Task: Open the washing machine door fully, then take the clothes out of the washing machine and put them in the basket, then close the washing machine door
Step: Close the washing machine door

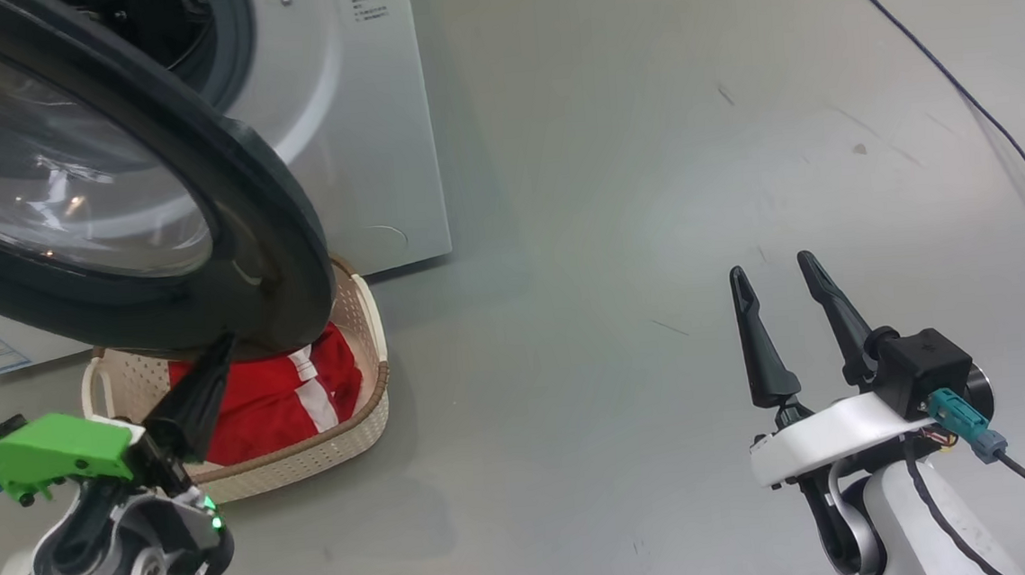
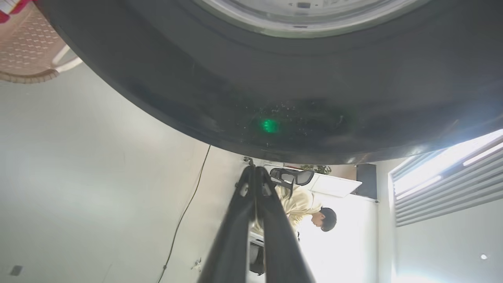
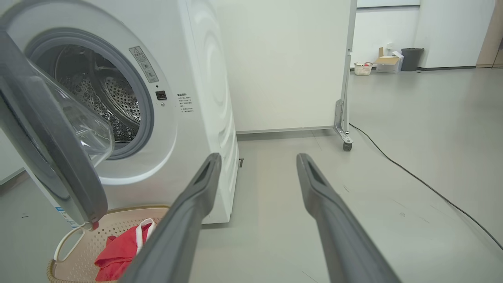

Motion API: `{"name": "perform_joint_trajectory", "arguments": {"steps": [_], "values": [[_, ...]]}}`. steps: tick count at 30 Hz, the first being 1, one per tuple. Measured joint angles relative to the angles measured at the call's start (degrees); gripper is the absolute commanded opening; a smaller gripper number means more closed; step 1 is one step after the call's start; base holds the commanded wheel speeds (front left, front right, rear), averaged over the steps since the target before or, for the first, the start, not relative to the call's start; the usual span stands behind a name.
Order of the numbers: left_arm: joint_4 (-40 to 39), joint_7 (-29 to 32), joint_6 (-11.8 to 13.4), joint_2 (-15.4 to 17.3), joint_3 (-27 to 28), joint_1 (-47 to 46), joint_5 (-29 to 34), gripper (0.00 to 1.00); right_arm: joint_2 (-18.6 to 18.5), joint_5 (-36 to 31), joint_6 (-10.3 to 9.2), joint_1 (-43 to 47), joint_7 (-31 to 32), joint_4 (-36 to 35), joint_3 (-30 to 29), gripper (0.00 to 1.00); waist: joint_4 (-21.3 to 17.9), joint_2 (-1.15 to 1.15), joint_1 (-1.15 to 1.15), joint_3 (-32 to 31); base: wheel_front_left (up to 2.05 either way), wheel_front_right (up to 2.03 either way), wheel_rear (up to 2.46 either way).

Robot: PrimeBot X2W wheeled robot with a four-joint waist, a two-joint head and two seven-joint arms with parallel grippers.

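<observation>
The washing machine [image 3: 204, 78] looks empty, its door [image 1: 279, 241] swung out above the basket [image 1: 369, 404] holding the red clothes [image 1: 277, 403], so the left pincer [image 1: 221, 351], shut to one blunt tip at the door's rim, seems placed to push, the right pincer [image 1: 771, 266] spread, empty.

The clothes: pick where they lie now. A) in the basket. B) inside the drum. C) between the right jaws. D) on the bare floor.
A: the red clothes lie in the basket below the washing machine door, and the visible part of the drum holds none.
</observation>
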Motion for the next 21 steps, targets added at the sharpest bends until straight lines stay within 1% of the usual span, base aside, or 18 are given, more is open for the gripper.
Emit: {"name": "perform_joint_trajectory", "arguments": {"steps": [3,8,11,12,13,16,18,21], "values": [[-0.1,0.1,-1.2,1.2,-2.6,1.5,4.0,0.00,-0.1,-0.4,0.37,0.8,0.0,0.1,-0.3,1.00,1.5,0.00,0.00,-0.9,0.00,0.00,0.00],[-0.8,-0.3,-4.1,2.5,-5.5,3.3,9.7,0.00,-0.4,-0.9,0.85,1.5,0.0,0.4,-0.5,1.00,4.3,0.00,0.00,-2.2,0.00,0.00,0.00],[-1.6,-1.3,-6.1,4.7,-7.9,3.9,16.0,0.00,-0.4,-1.1,1.25,2.1,0.0,0.5,-0.7,1.00,6.0,0.00,0.00,-3.0,0.00,0.00,0.00],[-2.1,-2.8,-7.4,5.8,-9.2,4.3,20.0,0.00,-0.5,-1.4,1.34,2.3,0.0,0.5,-0.8,1.00,7.2,0.00,0.00,-3.5,0.00,0.00,0.00],[-2.3,-3.6,-8.0,6.3,-9.7,4.6,22.1,0.00,-0.5,-1.5,1.34,2.3,0.0,0.5,-0.8,1.00,7.7,0.00,0.00,-3.8,0.00,0.00,0.00],[-2.3,-6.2,-8.9,8.2,-11.5,4.7,28.9,0.00,-0.5,-1.7,1.35,2.8,0.0,0.4,-1.0,1.00,9.4,0.00,0.00,-4.4,0.00,0.00,0.00],[-2.4,-7.7,-9.2,10.2,-13.1,4.8,34.3,0.00,-0.5,-1.9,1.36,3.1,0.0,0.3,-1.1,1.00,10.5,0.00,0.00,-4.7,0.00,0.00,0.00],[-2.8,-10.3,-9.5,11.4,-13.6,4.9,38.8,0.00,-0.5,-2.4,1.76,3.1,0.0,0.1,-1.2,1.00,12.0,0.00,0.00,-5.0,0.00,0.00,0.00]]}}
